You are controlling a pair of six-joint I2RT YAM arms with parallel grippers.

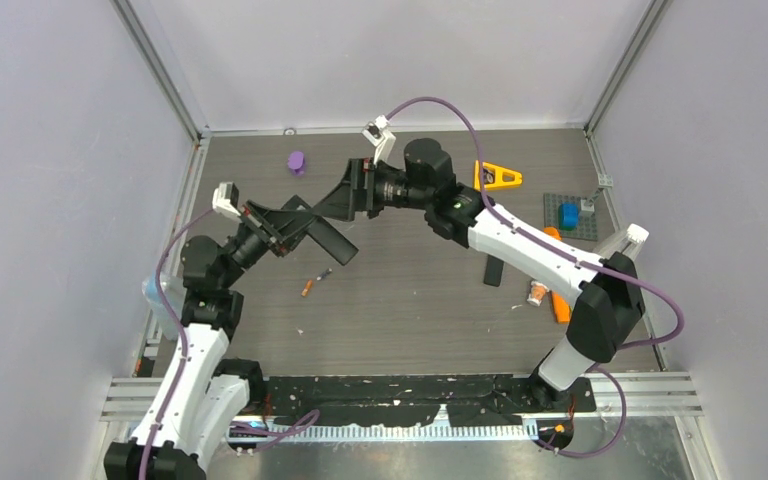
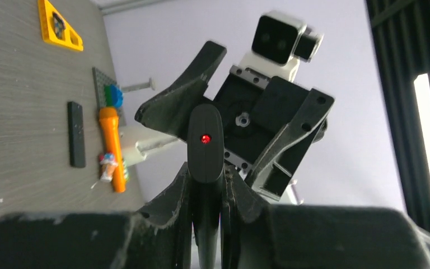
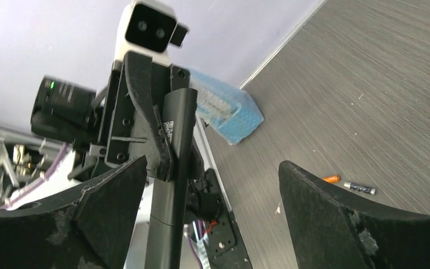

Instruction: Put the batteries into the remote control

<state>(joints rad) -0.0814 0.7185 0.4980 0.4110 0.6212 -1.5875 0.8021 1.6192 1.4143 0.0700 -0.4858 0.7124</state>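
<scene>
The black remote control (image 2: pixel 204 147) stands upright between my left gripper's (image 2: pixel 207 182) fingers, which are shut on its lower part; a red dot shows on its face. In the top view this left gripper (image 1: pixel 298 226) holds the remote (image 1: pixel 338 243) above the table's middle left. My right gripper (image 3: pixel 213 168) is open wide, with the remote (image 3: pixel 173 162) just inside its left finger (image 3: pixel 109 202) and apart from the right one. Two batteries lie on the table: an orange one (image 3: pixel 330 179) and a dark grey one (image 3: pixel 360 188), side by side below both grippers (image 1: pixel 315 281).
A second black bar (image 1: pixel 493 270) lies right of centre. A long orange stick (image 1: pixel 558 302) and a small colourful figure (image 1: pixel 537 293) lie by the right arm. At the back are a purple piece (image 1: pixel 297 161), a yellow triangle (image 1: pixel 497 177) and a grey plate (image 1: pixel 588 228). A blue pack (image 3: pixel 229 109) sits at the left wall.
</scene>
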